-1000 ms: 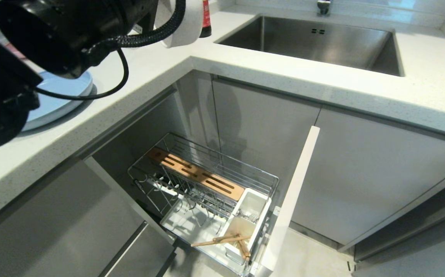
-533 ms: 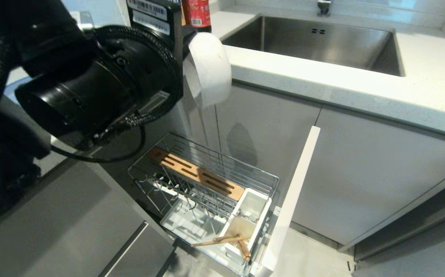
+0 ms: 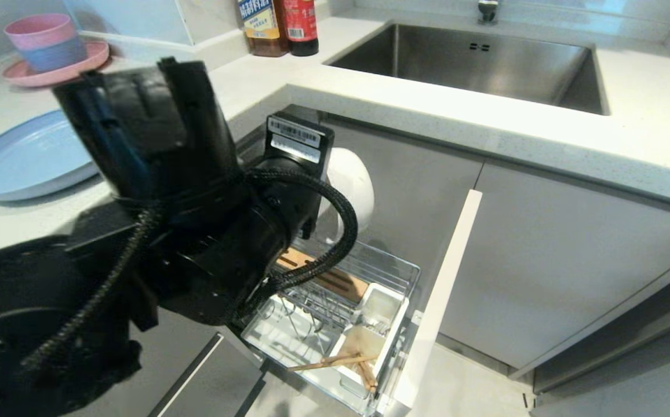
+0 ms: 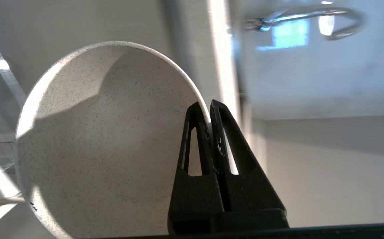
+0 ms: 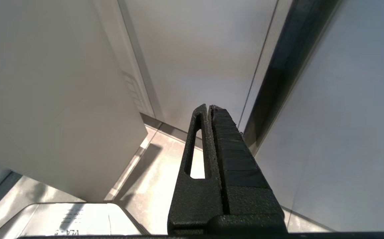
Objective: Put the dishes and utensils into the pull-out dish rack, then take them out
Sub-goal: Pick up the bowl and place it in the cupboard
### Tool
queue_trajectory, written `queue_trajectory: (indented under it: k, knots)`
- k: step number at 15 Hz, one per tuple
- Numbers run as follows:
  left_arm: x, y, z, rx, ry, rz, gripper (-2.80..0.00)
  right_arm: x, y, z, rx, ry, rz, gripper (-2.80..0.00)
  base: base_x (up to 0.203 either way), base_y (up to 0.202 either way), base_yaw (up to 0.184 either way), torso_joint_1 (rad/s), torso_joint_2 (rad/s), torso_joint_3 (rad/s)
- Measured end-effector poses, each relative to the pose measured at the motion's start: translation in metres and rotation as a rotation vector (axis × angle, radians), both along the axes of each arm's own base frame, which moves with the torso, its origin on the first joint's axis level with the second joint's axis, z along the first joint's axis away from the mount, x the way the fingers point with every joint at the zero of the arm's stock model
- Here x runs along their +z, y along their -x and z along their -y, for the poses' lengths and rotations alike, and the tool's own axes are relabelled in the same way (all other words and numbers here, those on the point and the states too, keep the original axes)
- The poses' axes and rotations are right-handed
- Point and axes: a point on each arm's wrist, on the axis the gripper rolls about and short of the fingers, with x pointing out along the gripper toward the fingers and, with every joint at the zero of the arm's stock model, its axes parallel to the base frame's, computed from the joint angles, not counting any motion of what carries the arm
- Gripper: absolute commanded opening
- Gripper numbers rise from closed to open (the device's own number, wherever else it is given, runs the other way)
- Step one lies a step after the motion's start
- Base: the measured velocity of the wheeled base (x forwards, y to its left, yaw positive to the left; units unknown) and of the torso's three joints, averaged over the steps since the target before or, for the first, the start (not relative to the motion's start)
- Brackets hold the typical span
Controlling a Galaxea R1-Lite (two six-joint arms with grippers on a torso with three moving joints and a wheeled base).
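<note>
Pale speckled bench point(image 3: 428, 110) wrapping an inside corner, steel sink point(image 3: 474, 61) sunk into its far run, two bottles point(image 3: 280, 26) at the back wall. On the left stretch: blue plate point(image 3: 22, 156) lying flat, behind it a pink plate point(image 3: 51, 72) carrying stacked pink and blue bowls point(image 3: 39, 40). Grey cabinet fronts below, light floor at the foot. Rack point(image 3: 341, 324) pulled out from the corner cabinet, narrow white door front point(image 3: 439, 301) standing at its outer end; wooden knife block point(image 3: 335, 281) along the far side, wire prongs in the middle, white cutlery holder point(image 3: 378, 324) next to the door. Chopsticks point(image 3: 335, 362) lying tilted across the holder's near compartment; something metallic in the far compartment, too small to name. Left arm filling the left half of the head view, hiding much of the rack and all of the left claw point(image 4: 209, 111); only the bowl's point(image 3: 352, 185) white back showing past the wrist, held on edge in the air above the rack's far end. Seen only from the left wrist: claw closed on the bowl's rim point(image 4: 112, 139), one finger inside, one outside, speckled inside of the bowl facing the camera. Seen only from the right wrist: right claw point(image 5: 209, 108) closed and empty, parked low beside cabinet panels, pointing toward the floor.
</note>
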Motion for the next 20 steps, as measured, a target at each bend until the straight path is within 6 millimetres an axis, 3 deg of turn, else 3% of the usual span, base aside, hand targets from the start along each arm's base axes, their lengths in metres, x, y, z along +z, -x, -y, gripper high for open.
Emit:
queue_trajectory:
  k: [4,8,15,20]
  knots:
    - [-0.032,-0.012,0.021,0.028,-0.01,-0.078,-2.8,0.0,0.0,0.0,0.0,0.0,0.0,-2.8,0.0,0.0,0.0,0.0,0.0,0.0]
    - [-0.057,-0.033,0.03,0.057,0.029,-0.128,-2.8,0.0,0.0,0.0,0.0,0.0,0.0,-2.8,0.0,0.0,0.0,0.0,0.0,0.0]
    - [-0.088,-0.084,0.021,0.126,0.091,-0.089,-2.8,0.0,0.0,0.0,0.0,0.0,0.0,-2.8,0.0,0.0,0.0,0.0,0.0,0.0]
    - [-0.114,-0.108,0.019,0.149,0.084,-0.096,-2.8,0.0,0.0,0.0,0.0,0.0,0.0,-2.8,0.0,0.0,0.0,0.0,0.0,0.0]
